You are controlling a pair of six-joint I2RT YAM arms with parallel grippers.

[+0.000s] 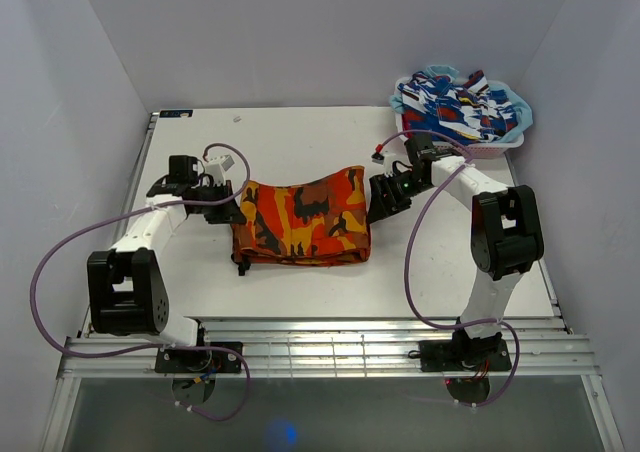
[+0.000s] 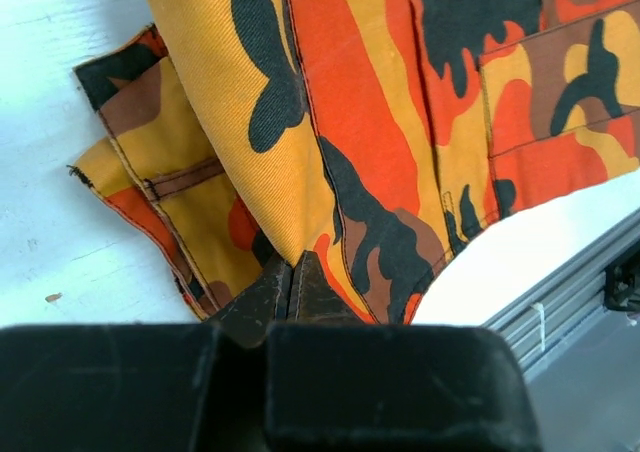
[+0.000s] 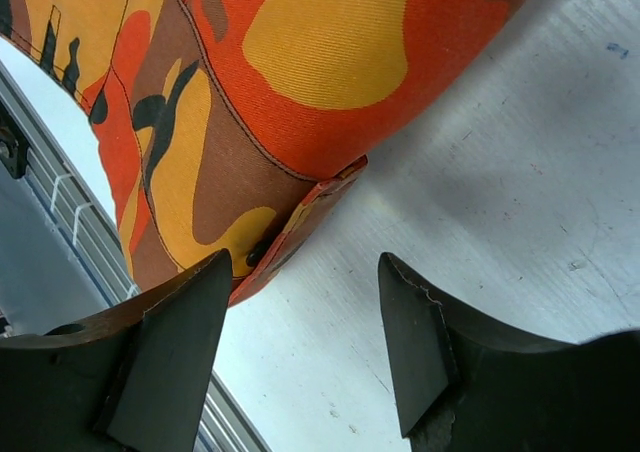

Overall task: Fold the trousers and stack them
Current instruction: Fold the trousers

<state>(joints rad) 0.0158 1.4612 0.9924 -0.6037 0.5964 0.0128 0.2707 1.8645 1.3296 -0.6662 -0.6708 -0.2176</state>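
Note:
The trousers (image 1: 300, 222), in orange, red and yellow camouflage with dark blotches, lie folded into a compact rectangle in the middle of the table. My left gripper (image 1: 232, 204) is at their left edge. In the left wrist view its jaws (image 2: 290, 272) are pressed together at a fold of the cloth (image 2: 330, 122), which rises from the tips. My right gripper (image 1: 378, 200) is just off their right edge. In the right wrist view it (image 3: 305, 302) is open and empty above bare table, with a folded corner of the trousers (image 3: 300, 72) next to the left finger (image 3: 180, 322).
A white basket (image 1: 500, 147) with blue, white and red patterned clothes (image 1: 455, 102) stands at the back right corner. A slotted metal rail (image 1: 320, 357) runs along the table's near edge. Purple cables hang from both arms.

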